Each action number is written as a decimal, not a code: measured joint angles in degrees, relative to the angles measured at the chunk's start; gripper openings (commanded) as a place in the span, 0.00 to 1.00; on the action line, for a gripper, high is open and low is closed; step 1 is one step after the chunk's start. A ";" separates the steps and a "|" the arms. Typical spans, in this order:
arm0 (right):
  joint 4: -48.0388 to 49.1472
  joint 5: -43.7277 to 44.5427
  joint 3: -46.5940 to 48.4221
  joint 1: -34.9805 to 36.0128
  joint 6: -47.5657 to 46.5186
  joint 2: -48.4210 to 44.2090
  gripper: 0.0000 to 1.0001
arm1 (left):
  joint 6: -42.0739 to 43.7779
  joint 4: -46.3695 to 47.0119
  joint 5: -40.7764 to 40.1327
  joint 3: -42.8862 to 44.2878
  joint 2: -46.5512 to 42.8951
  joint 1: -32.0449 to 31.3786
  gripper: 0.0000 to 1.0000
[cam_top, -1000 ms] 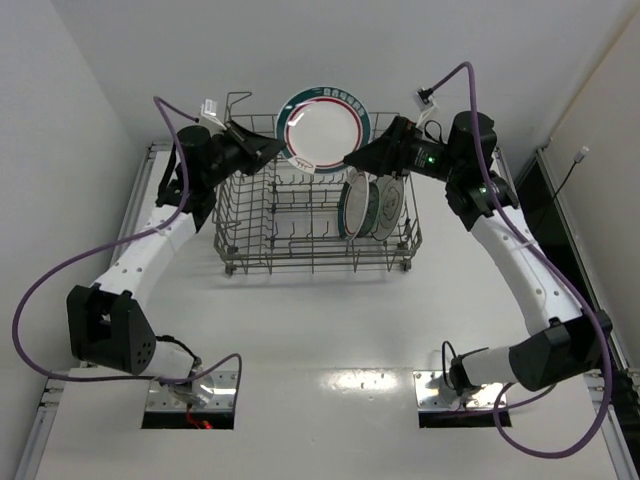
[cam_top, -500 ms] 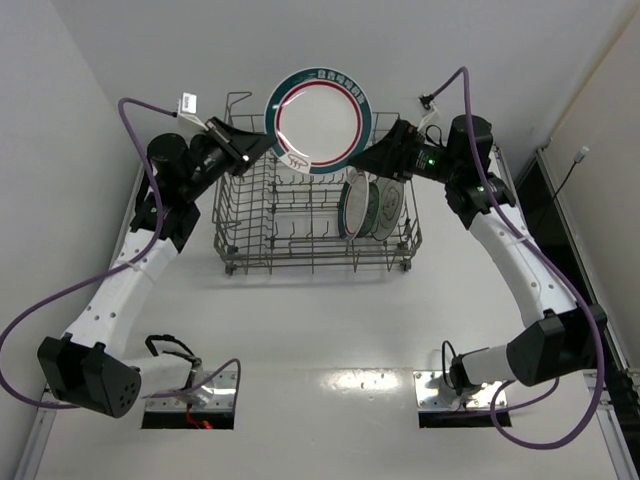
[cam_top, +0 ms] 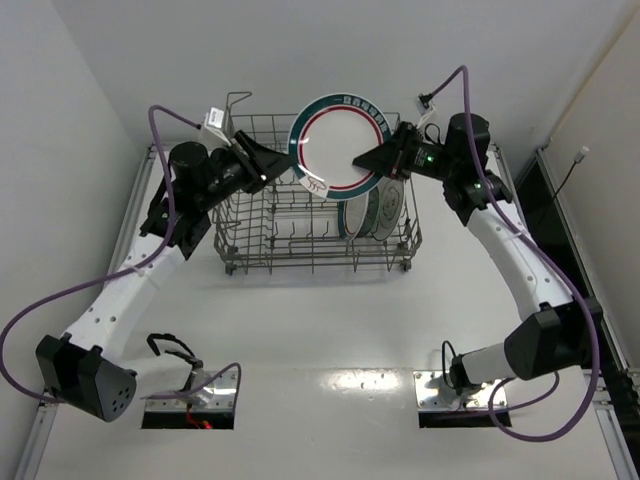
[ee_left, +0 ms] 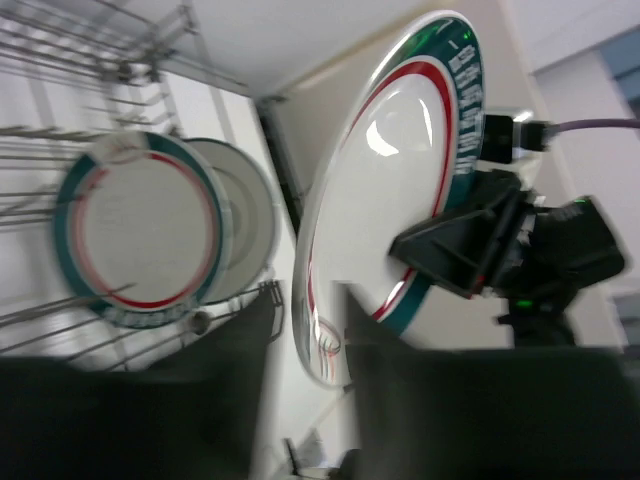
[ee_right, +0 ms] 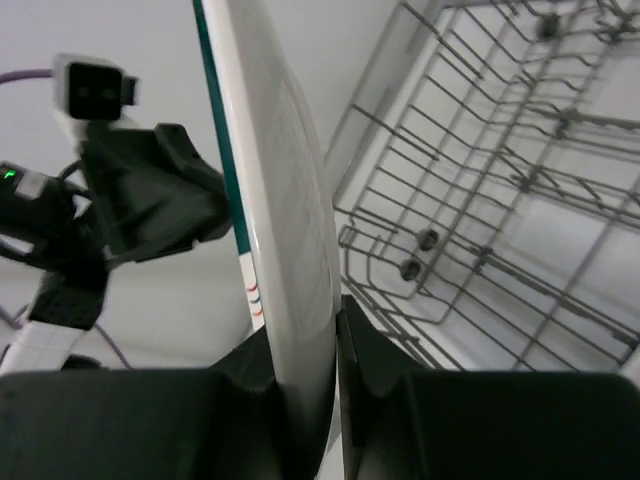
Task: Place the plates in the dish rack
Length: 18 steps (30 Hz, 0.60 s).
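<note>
A large white plate (cam_top: pixel 340 140) with a green-and-red banded rim hangs upright above the back of the dish rack (cam_top: pixel 300 245), between both grippers. My right gripper (cam_top: pixel 362 158) is shut on its right rim; in the right wrist view that plate (ee_right: pixel 285 170) is pinched between the jaws of the right gripper (ee_right: pixel 305 340). My left gripper (cam_top: pixel 290 165) is open at the plate's lower left rim, and in the left wrist view the left gripper (ee_left: pixel 310 300) straddles the plate (ee_left: pixel 390 170) with a gap on each side. Three more plates (cam_top: pixel 355 212) stand on edge in the rack's right end.
The grey wire rack (ee_right: pixel 500 200) has rows of upright tines, with a raised handle (cam_top: pixel 238 100) at its back left corner. White walls close in on the left, back and right. Purple cables loop from both arms.
The plate has shifted right over the rack. My right gripper has closed on its rim and my left gripper has opened off it.
</note>
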 measured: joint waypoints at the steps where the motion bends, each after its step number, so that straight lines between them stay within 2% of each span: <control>1: -1.66 0.66 0.68 0.02 -0.92 0.61 0.00 | 1.11 -1.49 -0.70 -0.02 -0.35 0.15 0.67; 3: -6.75 3.82 3.39 0.04 -2.93 1.92 0.00 | 3.43 -5.75 -3.67 -0.02 -1.57 0.83 0.95; 4: -9.97 6.69 5.31 0.07 -4.20 2.75 0.00 | 4.74 -8.48 -6.08 -0.02 -2.56 1.22 0.98; 6: -16.94 12.81 9.81 0.48 -6.69 4.52 0.00 | 7.17 -13.77 -11.13 -0.02 -4.68 1.51 1.00; 9: -28.39 26.40 18.99 2.51 -11.02 8.28 0.00 | 10.71 -21.70 -19.06 -0.02 -7.74 1.62 1.00; 12: -36.33 39.58 25.92 7.04 -14.67 12.04 0.00 | 13.22 -27.87 -25.46 -0.02 -9.40 1.81 1.00; 18: -47.19 55.01 33.59 15.65 -18.14 22.12 0.00 | 16.06 -34.80 -32.59 0.02 -9.86 2.49 1.00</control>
